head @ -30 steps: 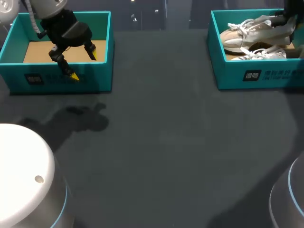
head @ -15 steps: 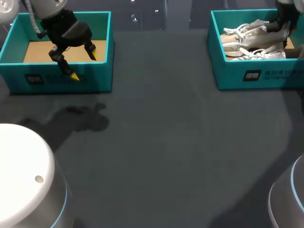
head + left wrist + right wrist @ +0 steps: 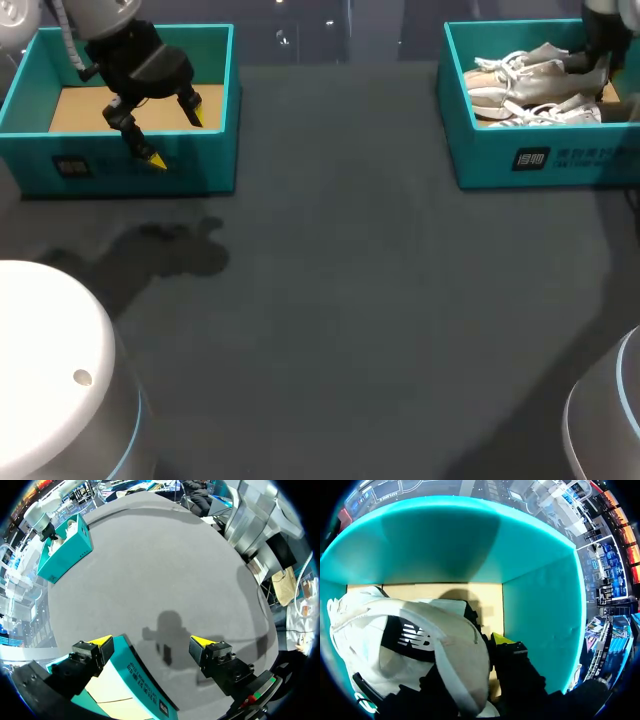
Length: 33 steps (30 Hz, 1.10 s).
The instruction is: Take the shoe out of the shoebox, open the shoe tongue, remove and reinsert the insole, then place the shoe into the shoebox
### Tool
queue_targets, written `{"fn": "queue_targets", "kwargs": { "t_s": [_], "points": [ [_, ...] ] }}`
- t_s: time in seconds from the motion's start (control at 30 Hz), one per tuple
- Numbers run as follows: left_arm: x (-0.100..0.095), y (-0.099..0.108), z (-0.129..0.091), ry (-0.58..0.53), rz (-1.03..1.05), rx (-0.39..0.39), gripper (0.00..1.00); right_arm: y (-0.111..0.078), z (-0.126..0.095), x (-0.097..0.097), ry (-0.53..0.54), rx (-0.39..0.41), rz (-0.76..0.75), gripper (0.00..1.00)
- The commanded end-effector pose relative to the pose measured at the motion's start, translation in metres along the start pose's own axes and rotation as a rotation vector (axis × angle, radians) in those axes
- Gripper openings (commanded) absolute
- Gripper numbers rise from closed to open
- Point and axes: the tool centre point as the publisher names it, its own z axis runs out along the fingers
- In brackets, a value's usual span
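1. The shoe (image 3: pixel 525 75) is in the right shoebox (image 3: pixel 500 150), lying over a second shoe (image 3: pixel 545 115) nearer the shoebox's front wall.
2. The right gripper (image 3: pixel 592 60) is at the shoe's heel, inside the shoebox. Its fingers look clamped on the heel collar. In the wrist view one yellow tip (image 3: pixel 502 640) shows tight against the heel and the other is hidden behind the shoe, so the grasp is my judgement.
3. The left gripper (image 3: pixel 177 137) hangs over the other box (image 3: pixel 130 165), well apart from the shoebox. Its fingers are spread and hold nothing.
4. Handling: probably light. The upper is soft fabric that gives under pinch, and the sole is stiffer. The loose laces could snag on the second shoe or the shoebox wall.
5. Best hold: the heel collar or heel counter, the firmest edge. Toe mesh would collapse.
6. Heading: the long axis runs along the shoebox's length. The toe points to the wall facing the other box, the heel to the opposite end.
7. The shoe sits tilted, not flat on its sole. Its exact roll is unclear.
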Motion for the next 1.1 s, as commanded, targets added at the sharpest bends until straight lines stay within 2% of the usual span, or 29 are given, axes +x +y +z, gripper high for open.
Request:
{"fn": "queue_targets", "kwargs": {
  "t_s": [0.03, 0.1, 0.17, 0.3, 0.43, 0.67, 0.9, 0.97, 1.1],
  "points": [
    [0.0, 0.0, 0.0, 0.001, 0.001, -0.002, 1.0, 0.005, 0.006, -0.002, 0.008, 0.011, -0.007, 0.4],
    [0.0, 0.0, 0.0, 0.001, 0.001, -0.002, 1.0, 0.005, 0.005, -0.003, 0.014, 0.012, -0.008, 0.48],
    [0.0, 0.0, 0.0, 0.001, 0.001, -0.002, 1.0, 0.004, 0.003, -0.005, 0.023, 0.011, -0.005, 0.65],
    [0.0, 0.0, 0.0, 0.001, 0.001, -0.002, 1.0, 0.003, -0.008, -0.009, 0.047, -0.004, 0.001, 0.79],
    [0.0, 0.0, 0.0, 0.001, 0.001, -0.002, 1.0, 0.001, -0.026, -0.012, 0.067, -0.011, 0.002, 1.0],
    [0.0, 0.0, 0.0, 0.001, 0.001, -0.002, 1.0, -0.012, -0.075, -0.017, 0.099, -0.013, 0.005, 1.0],
    [0.0, 0.0, 0.0, 0.001, 0.001, -0.002, 1.0, -0.038, -0.121, -0.019, 0.125, -0.014, -0.006, 1.0],
    [-0.002, 0.001, -0.011, -0.021, -0.07, 0.044, 1.0, -0.047, -0.132, -0.018, 0.135, -0.013, -0.008, 1.0],
    [-0.009, 0.007, -0.023, -0.066, -0.352, 0.031, 1.0, -0.064, -0.149, -0.014, 0.134, -0.012, -0.012, 1.0]
  ]
}}
